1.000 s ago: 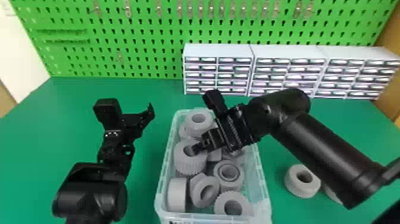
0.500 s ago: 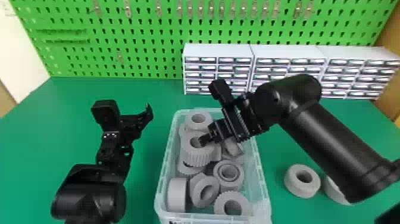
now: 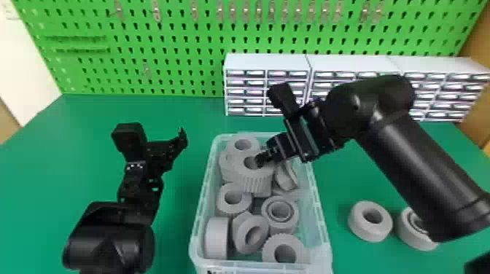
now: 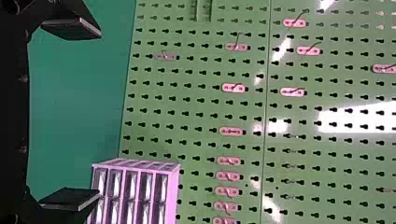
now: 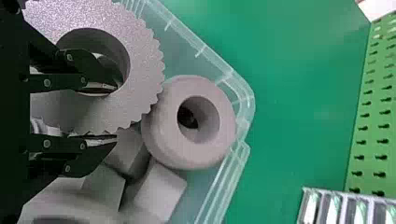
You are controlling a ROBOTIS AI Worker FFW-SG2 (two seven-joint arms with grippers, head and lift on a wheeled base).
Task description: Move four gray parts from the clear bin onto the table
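A gray toothed plastic ring was pinched by its wall, leftward of the nearer, partly closed black right gripper, 1 finger in its bore, within the clear plastic bin.

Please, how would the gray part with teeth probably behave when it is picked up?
The toothed gray part is probably stiff: its thick wall shows no bend. It may tilt, since the right pincer pinches that wall on one side only.
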